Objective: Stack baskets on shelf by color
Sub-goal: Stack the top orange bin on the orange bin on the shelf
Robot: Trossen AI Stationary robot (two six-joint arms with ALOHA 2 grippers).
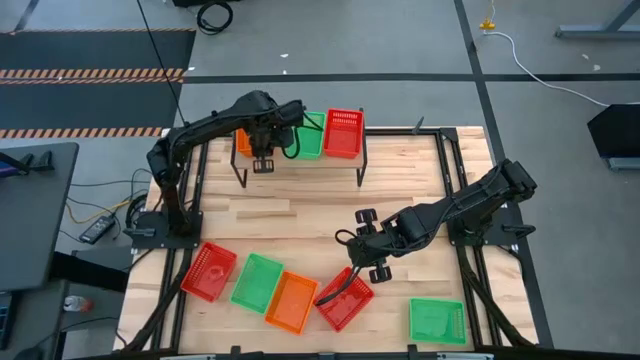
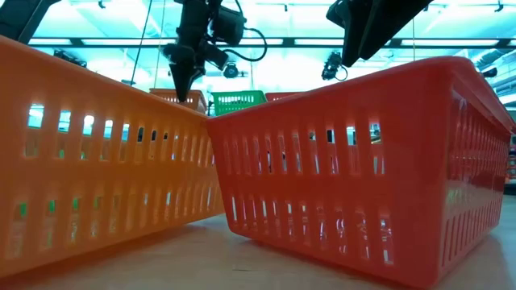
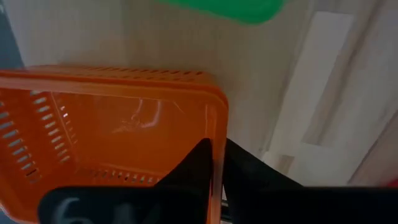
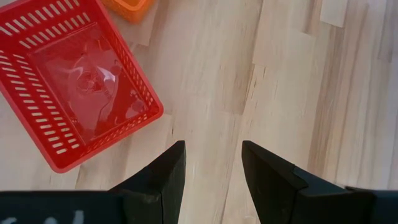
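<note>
Near edge of the desk (image 1: 300,215): five baskets lie loose — a red basket (image 1: 208,270), a green basket (image 1: 257,281) and an orange basket (image 1: 291,302) in a row, only the green and orange ones touching, a second red basket (image 1: 345,298) just beside them, a second green basket (image 1: 437,321) apart toward the right corner.
Right end effector (image 4: 210,163): hovers above bare wood beside the second red basket, fingers spread apart, holding nothing.
Far edge, shelf (image 1: 300,160): carries an orange shelf basket (image 3: 112,130) at the left end, a green shelf basket (image 1: 308,141) in the middle, a red shelf basket (image 1: 343,132) at the right end.
Left end effector (image 3: 214,165): over the shelf's left end, fingers clamped on the rim of the orange shelf basket.
</note>
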